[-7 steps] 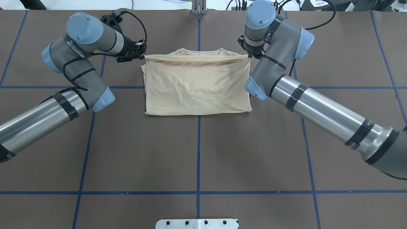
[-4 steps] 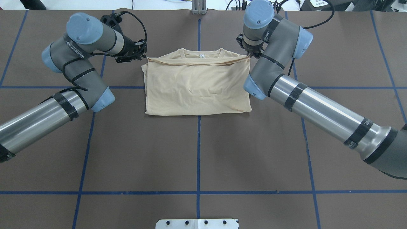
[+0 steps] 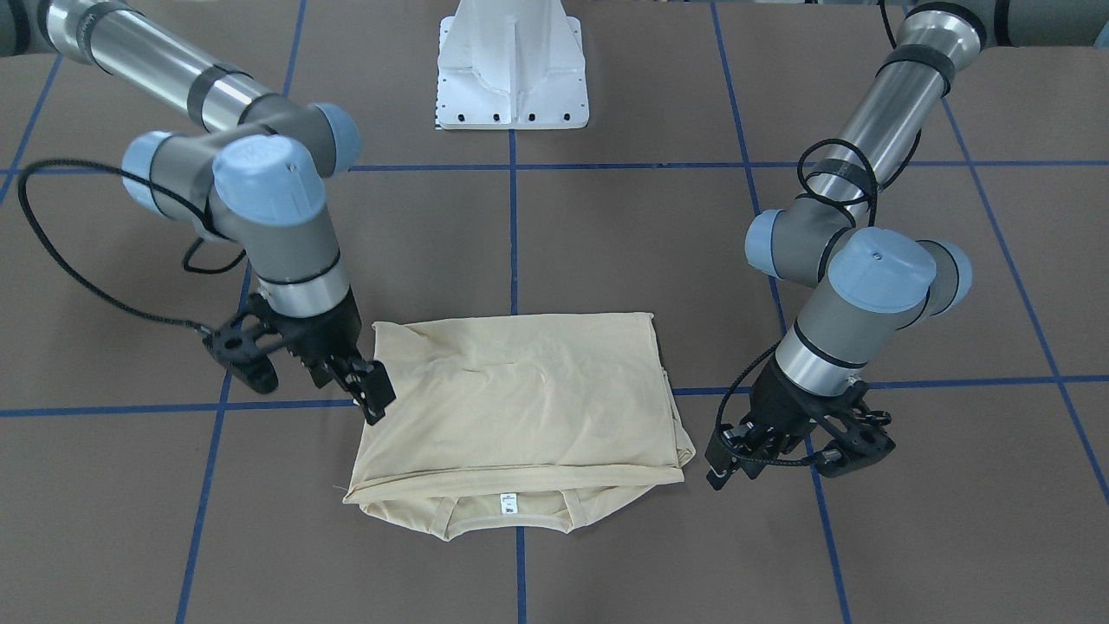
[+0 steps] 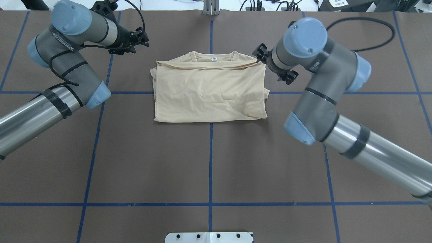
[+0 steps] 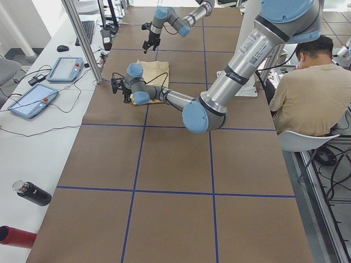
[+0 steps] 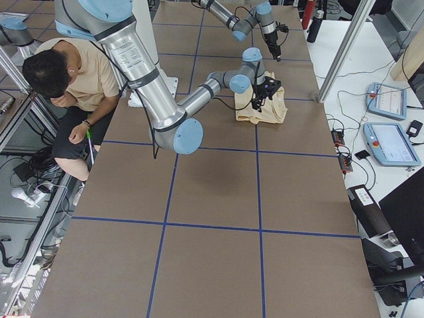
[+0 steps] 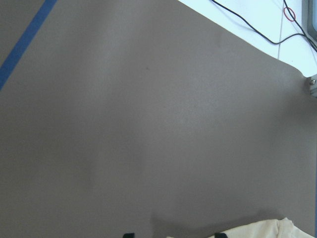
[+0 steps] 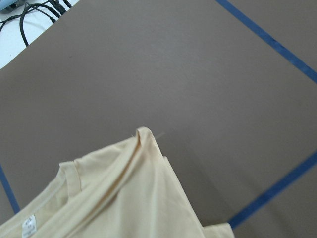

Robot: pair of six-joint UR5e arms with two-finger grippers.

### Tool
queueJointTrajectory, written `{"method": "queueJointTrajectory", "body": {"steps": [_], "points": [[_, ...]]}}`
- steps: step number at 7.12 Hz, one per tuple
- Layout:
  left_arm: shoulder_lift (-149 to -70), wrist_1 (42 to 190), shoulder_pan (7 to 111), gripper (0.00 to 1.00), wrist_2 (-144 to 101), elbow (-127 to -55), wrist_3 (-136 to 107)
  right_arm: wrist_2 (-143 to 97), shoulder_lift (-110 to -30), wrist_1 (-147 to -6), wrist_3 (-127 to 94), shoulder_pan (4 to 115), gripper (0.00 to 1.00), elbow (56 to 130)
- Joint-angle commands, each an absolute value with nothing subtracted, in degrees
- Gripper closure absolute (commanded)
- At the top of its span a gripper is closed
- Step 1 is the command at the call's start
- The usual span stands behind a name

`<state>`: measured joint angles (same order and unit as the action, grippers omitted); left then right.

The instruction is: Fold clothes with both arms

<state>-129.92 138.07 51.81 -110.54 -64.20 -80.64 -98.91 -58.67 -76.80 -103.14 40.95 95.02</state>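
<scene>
The cream-yellow T-shirt (image 4: 209, 91) lies folded into a rectangle on the brown table, print hidden, collar and white neck label (image 4: 213, 59) at the far edge. It also shows in the front view (image 3: 520, 407). My left gripper (image 4: 143, 37) hangs apart from the shirt's far left corner, empty; in the front view (image 3: 717, 464) it is off the shirt's edge, jaws apart. My right gripper (image 4: 259, 54) is close by the far right corner, holding nothing; in the front view (image 3: 377, 403) it sits at the shirt's edge. The right wrist view shows that corner (image 8: 143, 133) lying free.
The white pedestal base (image 3: 511, 78) stands at the robot's side of the table. Blue tape lines (image 4: 210, 162) cross the brown mat. A metal post (image 4: 211, 8) stands at the far edge. A seated person (image 5: 307, 93) and teach pendants (image 5: 66, 68) are beside the table.
Both grippers have let go of the shirt's folded far edge, which now lies flat. The left gripper has drawn away up and left; the right arm has lifted and drawn back.
</scene>
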Motion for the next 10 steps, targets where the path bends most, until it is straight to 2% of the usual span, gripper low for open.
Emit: {"method": "queueJointTrajectory", "body": {"steps": [1, 6, 8, 10], "points": [[-129.1, 138.2, 51.9, 0.38, -110.6, -64.4, -80.3, -86.1, -66.4, -77.5, -108.9, 30.6, 0.01, 104.6], [-128.1, 138.2, 51.9, 0.35, -110.6, -64.7, -80.3, -78.4, -66.0, -77.1, -110.9, 24.6, 0.02, 98.7], [-128.1, 138.2, 51.7, 0.35, -110.5, -64.7, -80.4, -78.4, -65.8, -77.0, -111.2, 24.8, 0.34, 98.0], [-127.2, 139.4, 51.6, 0.35, -110.5, -64.5, -80.4, -78.4, -65.2, -77.0, -111.3, 25.7, 0.37, 97.9]]}}
